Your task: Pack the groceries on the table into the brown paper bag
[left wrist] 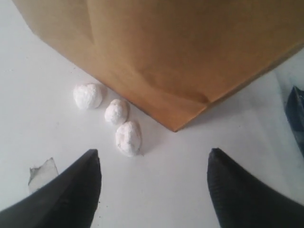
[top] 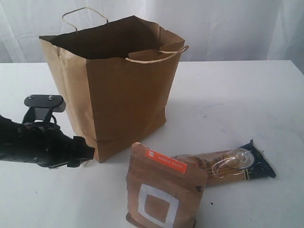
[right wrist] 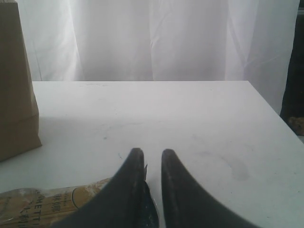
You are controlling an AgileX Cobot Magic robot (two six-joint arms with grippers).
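The white counter (top: 247, 95) is wide and flat, with faint scuffs. The brown paper bag (top: 123, 95) stands upright on it with its mouth open. It is tall, creased kraft paper with twisted paper-cord handles: one arches up from the far rim, the other droops over the near rim. Its inside is dark, so I cannot tell what lies in it.

The brown pouch (top: 161, 190) stands in front of the bag and apart from it, off the bag's right front corner. It has a white square outline on its face and a slanted orange-red label strip near its top. The spaghetti pack (top: 228, 166) lies flat, also in front of the bag and further to its right. It is a clear wrapper over pale strands, with its dark blue end pointing away from the bag.

The left pincer (left wrist: 153, 154) sits low over the counter just short of the bag's near bottom corner. Its fingers are spread wide with nothing between them. The right pincer (right wrist: 149, 153) hangs to the right of the bag, with the pack low ahead of it. Its fingers are drawn almost together, leaving only a thin slit, with nothing between the tips.

Three white lumps (left wrist: 116, 111) lie in a row just beside the bag's bottom edge. A small clear scrap (left wrist: 42, 171) lies a little farther from the bag.
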